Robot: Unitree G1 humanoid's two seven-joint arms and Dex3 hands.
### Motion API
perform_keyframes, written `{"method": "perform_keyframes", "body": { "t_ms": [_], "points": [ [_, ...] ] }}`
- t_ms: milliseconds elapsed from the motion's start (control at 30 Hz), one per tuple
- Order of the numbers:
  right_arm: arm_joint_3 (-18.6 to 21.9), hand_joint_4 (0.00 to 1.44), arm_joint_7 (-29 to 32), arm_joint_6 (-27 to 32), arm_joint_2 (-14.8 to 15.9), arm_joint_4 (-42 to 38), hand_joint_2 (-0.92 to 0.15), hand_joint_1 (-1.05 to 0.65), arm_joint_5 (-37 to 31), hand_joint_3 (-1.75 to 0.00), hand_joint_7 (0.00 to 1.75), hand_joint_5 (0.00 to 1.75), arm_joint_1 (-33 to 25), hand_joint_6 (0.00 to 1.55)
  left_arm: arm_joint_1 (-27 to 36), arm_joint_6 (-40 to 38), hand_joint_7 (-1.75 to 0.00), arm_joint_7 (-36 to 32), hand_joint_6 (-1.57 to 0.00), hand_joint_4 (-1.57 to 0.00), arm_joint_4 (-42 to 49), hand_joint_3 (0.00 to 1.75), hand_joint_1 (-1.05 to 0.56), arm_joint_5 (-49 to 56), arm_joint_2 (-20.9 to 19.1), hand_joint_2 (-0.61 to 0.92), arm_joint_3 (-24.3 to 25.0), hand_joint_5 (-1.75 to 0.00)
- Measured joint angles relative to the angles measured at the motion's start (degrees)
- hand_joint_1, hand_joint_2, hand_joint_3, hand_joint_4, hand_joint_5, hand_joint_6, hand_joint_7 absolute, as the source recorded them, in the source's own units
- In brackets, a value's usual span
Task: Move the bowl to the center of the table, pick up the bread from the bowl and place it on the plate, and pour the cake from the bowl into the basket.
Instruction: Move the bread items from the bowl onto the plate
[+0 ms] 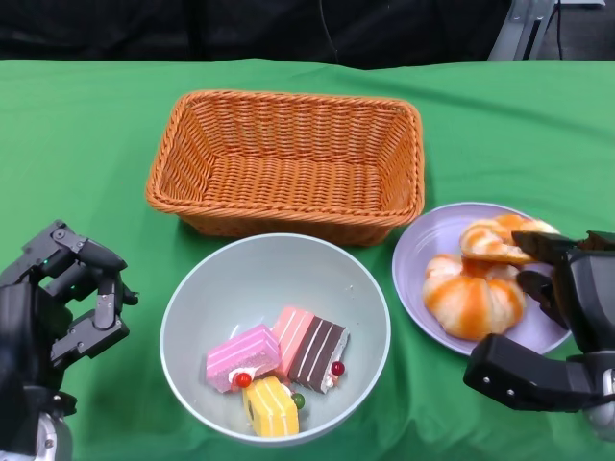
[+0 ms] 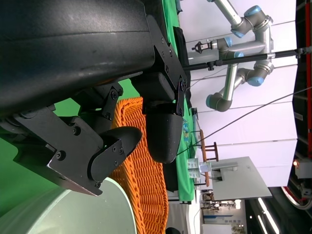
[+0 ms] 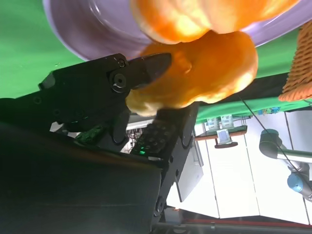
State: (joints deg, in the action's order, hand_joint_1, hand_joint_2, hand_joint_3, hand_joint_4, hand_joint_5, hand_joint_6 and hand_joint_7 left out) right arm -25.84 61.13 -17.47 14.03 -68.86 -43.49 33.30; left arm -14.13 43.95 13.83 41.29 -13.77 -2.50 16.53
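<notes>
Holding a bread roll in the right hand just over the purple plate, beside the roll already lying there. Could drop on the rim and tumble onto the green counter if released early. Left hand empty, fingers loosely curled near the bowl of cake; could clip its rim and tip it short of the basket.

Bright, even overhead light with soft shadows; both wrist views blur close up, the head view stays sharp.
</notes>
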Motion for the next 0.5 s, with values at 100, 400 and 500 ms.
{"method": "perform_keyframes", "body": {
  "t_ms": [100, 400, 500],
  "points": [
    [-0.2, 0.42, -1.5, 0.0, 0.0, 3.2, -0.92, -0.75, 0.0, -0.25, 0.0, 0.04, -0.9, 0.43, 0.0, 0.0, -1.41, 0.1, -0.8, -0.8, 0.2, 1.15, -0.01, -0.3, 0.0, 0.54, 0.0, -1.62],
    [-0.1, 0.16, -4.2, -2.9, 0.2, 11.4, -0.92, -0.81, 0.2, -0.33, 0.0, 0.0, -4.4, 0.3, -0.1, 0.0, -1.41, 0.2, -0.8, -0.81, 0.5, 1.16, -0.01, -0.3, 0.0, 0.54, 0.0, -1.61],
    [0.0, 0.13, -5.3, -3.0, 0.2, 13.8, -0.92, -0.8, 0.2, -0.32, 0.0, 0.0, -5.1, 0.29, -0.1, 0.0, -1.41, 0.2, -0.8, -0.8, 0.5, 1.16, -0.01, -0.3, 0.0, 0.54, 0.0, -1.62]
  ]
}}
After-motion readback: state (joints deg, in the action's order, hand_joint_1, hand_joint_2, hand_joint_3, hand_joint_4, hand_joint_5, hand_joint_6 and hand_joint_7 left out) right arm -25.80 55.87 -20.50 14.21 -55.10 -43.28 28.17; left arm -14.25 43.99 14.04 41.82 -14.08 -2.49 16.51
